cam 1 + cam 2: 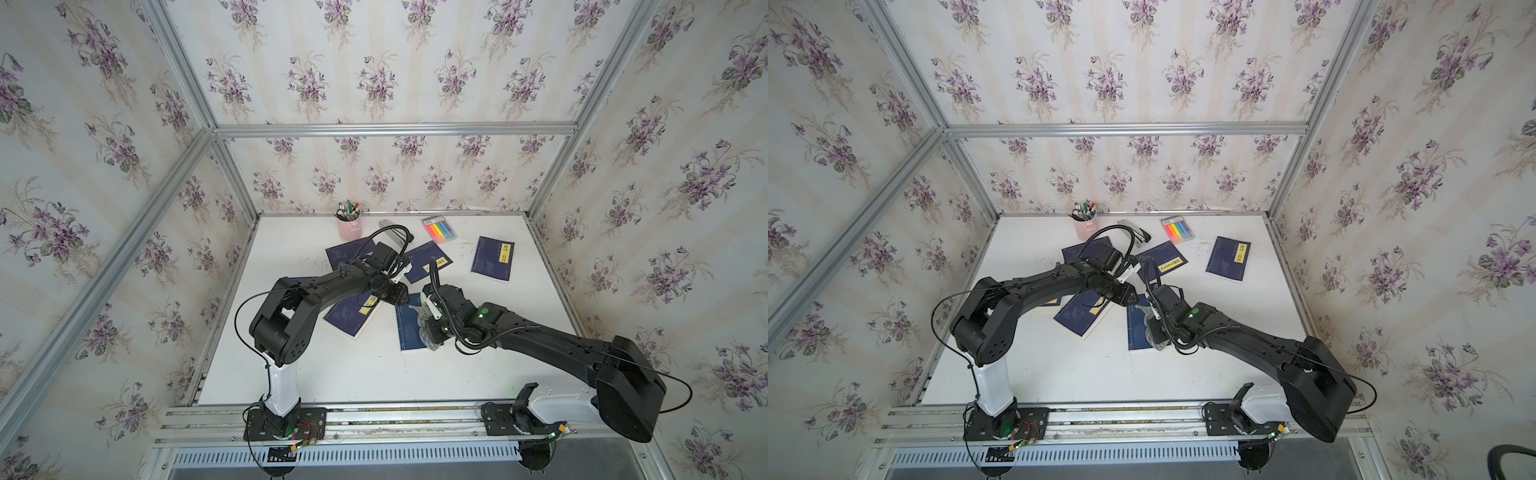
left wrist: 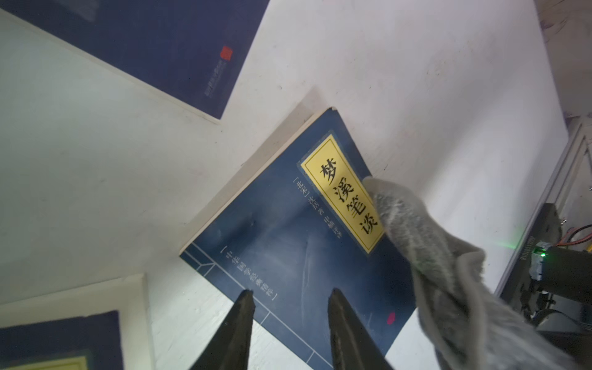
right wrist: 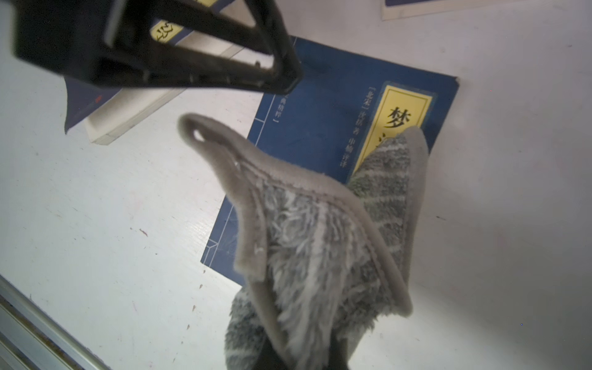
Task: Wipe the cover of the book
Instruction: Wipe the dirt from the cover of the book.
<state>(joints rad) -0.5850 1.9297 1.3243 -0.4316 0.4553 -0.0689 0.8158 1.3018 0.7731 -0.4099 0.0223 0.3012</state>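
Note:
The book (image 1: 406, 332) (image 1: 1136, 328) is dark blue with a yellow title label and lies flat near the table's middle. Its cover fills the middle of the left wrist view (image 2: 282, 230) and shows in the right wrist view (image 3: 320, 128). My right gripper (image 3: 301, 360) is shut on a grey fluffy cloth (image 3: 320, 240) (image 2: 432, 256) (image 1: 424, 328). The cloth hangs down, with its tip resting on the yellow label. My left gripper (image 2: 291, 293) (image 1: 399, 297) is open with nothing between its fingers. It sits over the book's far corner, and it does not touch the book.
Other dark blue books lie around: two at left (image 1: 353, 311), two behind (image 1: 428, 262), one at right (image 1: 492, 258). A pink pen cup (image 1: 349, 226), a stapler (image 1: 1133, 235) and a pack of coloured highlighters (image 1: 438, 227) stand along the back edge.

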